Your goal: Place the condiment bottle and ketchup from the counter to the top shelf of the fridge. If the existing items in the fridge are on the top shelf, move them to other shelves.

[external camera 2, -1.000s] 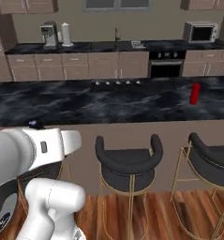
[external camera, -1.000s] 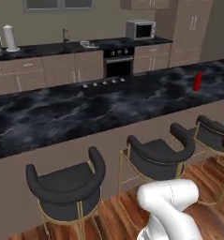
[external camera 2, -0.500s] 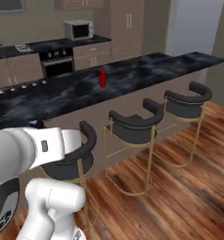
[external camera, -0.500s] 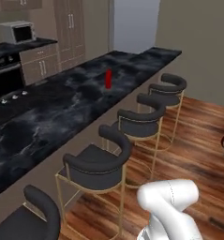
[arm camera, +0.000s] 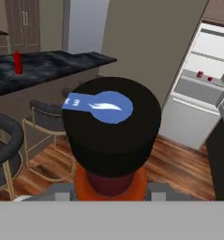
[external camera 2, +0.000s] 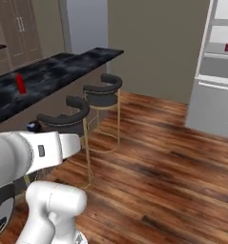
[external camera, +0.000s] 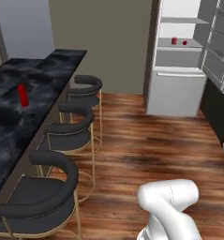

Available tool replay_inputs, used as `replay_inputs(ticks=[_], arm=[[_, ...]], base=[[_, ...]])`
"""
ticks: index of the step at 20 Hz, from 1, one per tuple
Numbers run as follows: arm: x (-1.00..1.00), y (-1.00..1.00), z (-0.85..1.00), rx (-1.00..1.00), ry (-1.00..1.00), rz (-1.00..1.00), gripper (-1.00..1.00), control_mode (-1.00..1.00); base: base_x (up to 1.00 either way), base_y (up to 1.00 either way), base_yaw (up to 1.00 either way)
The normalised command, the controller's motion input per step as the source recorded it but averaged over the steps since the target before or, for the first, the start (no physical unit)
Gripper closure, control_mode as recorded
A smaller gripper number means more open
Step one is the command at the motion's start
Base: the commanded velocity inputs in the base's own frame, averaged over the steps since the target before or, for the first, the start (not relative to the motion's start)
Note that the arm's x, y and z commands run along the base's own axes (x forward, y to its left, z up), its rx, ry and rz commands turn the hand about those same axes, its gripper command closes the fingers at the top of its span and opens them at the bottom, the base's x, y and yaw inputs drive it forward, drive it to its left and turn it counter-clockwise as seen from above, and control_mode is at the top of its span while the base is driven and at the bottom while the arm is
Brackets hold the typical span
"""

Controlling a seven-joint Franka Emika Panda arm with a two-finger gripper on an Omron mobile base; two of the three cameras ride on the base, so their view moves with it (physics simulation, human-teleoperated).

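Wooden flooring stretches from the bar stools (external camera: 80,121) to the open fridge (external camera: 179,56). The hand (arm camera: 111,190) is pinching the condiment bottle (arm camera: 111,136), black cap toward the camera. The ketchup (external camera: 22,95) waits near the counter (external camera: 5,136) edge. The existing items (external camera: 178,42) occupy a shelf (external camera: 179,46). Half a second ago the view faced the counter; it now faces the fridge.

A home kitchen: black marble counter (external camera: 19,122) with bar stools (external camera: 76,126), open fridge (external camera: 179,70), wooden floor (external camera: 146,150).
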Motion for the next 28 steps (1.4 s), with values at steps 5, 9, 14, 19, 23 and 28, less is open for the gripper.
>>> replay_inputs(ticks=[5, 9, 14, 19, 23, 28], arm=[[0.0, 0.0, 0.0, 0.0, 0.0, 0.0, 1.0, 1.0], [0.0, 0.0, 0.0, 0.0, 0.0, 0.0, 1.0, 1.0], [0.0, 0.0, 0.0, 0.0, 0.0, 0.0, 1.0, 1.0], [0.0, 0.0, 0.0, 0.0, 0.0, 0.0, 1.0, 1.0], [0.0, 0.0, 0.0, 0.0, 0.0, 0.0, 1.0, 1.0], [0.0, 0.0, 0.0, 0.0, 0.0, 0.0, 1.0, 1.0]], base=[[0.81, -0.1, -0.56], [1.0, -0.03, -0.4], [1.0, 0.0, -0.25], [1.0, 0.0, -0.18], [1.0, 0.0, -0.12], [1.0, 0.0, -0.01]])
